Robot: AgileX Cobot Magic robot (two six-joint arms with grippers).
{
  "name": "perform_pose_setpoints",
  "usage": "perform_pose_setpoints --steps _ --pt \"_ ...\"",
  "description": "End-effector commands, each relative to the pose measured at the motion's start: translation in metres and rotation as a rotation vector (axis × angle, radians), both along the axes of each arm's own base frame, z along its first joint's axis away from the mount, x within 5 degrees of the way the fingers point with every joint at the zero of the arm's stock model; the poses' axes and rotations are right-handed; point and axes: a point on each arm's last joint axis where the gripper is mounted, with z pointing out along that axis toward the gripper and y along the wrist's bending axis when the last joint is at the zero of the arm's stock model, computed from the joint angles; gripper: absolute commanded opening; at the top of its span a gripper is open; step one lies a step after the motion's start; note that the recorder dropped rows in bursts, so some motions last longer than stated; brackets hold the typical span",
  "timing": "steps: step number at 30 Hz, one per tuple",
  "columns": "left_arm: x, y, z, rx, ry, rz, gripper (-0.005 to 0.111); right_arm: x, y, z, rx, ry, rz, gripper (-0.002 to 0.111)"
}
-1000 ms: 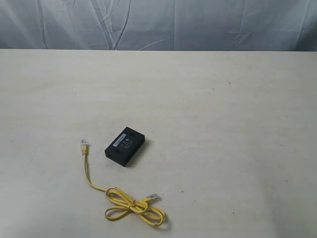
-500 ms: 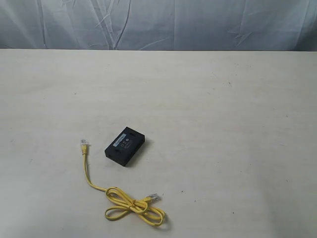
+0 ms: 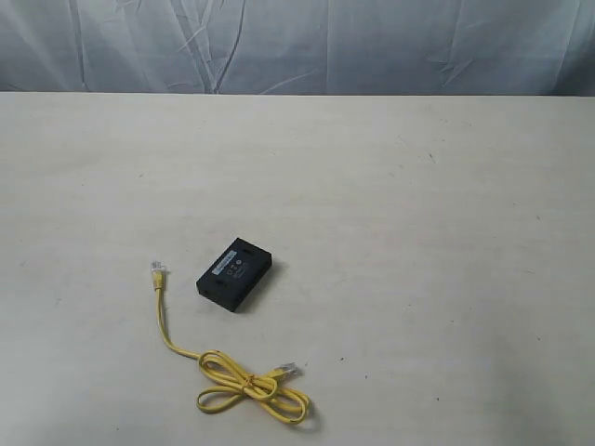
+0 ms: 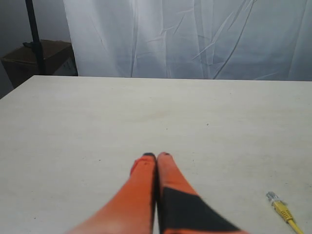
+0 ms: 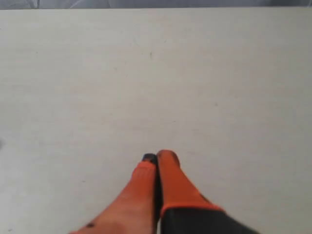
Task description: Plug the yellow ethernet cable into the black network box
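The black network box lies flat on the pale table, left of centre in the exterior view. The yellow ethernet cable lies just in front of it: one clear plug rests left of the box, and the cord runs down to a bow-like loop with the other plug. Neither arm shows in the exterior view. My left gripper is shut and empty above bare table, with a plug of the cable off to one side. The right gripper is likewise shut, holding nothing.
A wrinkled grey-white cloth backdrop hangs behind the table's far edge. In the left wrist view a dark stand pole and a brown box sit beyond the table's corner.
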Motion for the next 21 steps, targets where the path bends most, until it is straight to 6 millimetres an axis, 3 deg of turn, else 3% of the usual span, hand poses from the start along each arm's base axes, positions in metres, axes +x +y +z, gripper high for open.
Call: perform_pose_setpoints --steps 1,5,10,16,21 --pt "0.000 0.000 0.001 -0.006 -0.018 0.005 0.000 0.016 0.010 -0.019 0.111 0.160 0.019 -0.001" --pt "0.000 0.000 0.001 -0.006 -0.018 0.005 0.000 0.034 0.019 -0.038 0.134 0.366 0.073 -0.001" --pt "0.000 0.000 0.001 -0.006 -0.018 0.005 0.000 0.058 0.044 -0.044 0.137 0.527 0.182 -0.001" --pt "0.000 0.000 0.001 -0.006 -0.018 0.005 0.000 0.080 0.118 -0.049 0.054 0.616 0.443 -0.001" --pt "0.000 0.000 0.001 -0.006 -0.018 0.005 0.000 0.092 0.197 -0.059 -0.006 0.660 0.609 -0.001"
